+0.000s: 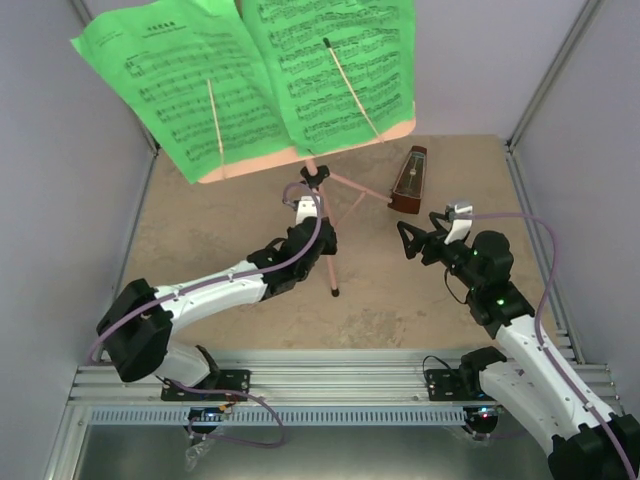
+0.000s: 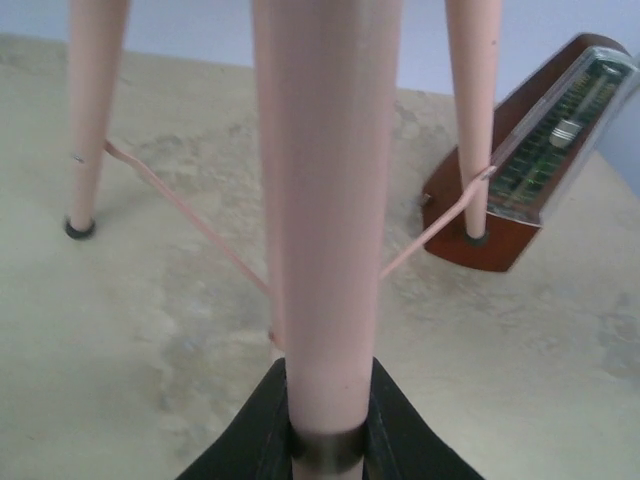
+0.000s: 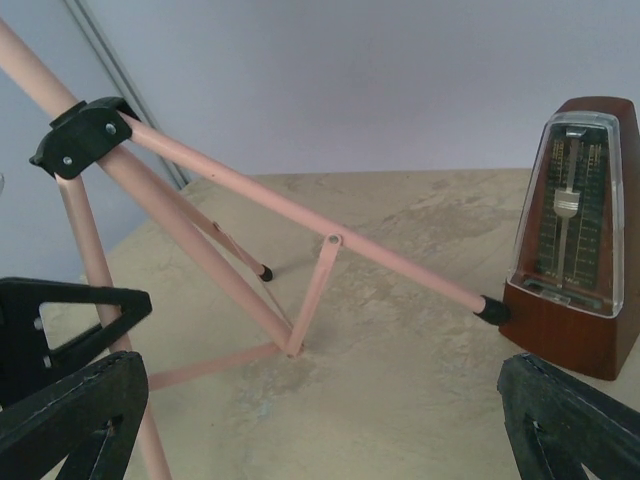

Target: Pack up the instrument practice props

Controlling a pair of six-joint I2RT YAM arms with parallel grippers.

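Left gripper (image 2: 327, 415) clamps a leg of the pink stand (image 2: 325, 180).
Right gripper (image 3: 320, 420) hangs with jaws wide, near the metronome (image 3: 575, 240), not touching.

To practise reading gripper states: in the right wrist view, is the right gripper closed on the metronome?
No, the right gripper is wide open, and the metronome stands ungripped on the table.

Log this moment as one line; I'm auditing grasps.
left claw: shut on music stand | right claw: open, holding nothing | metronome: upright, untouched | green pages: on stand
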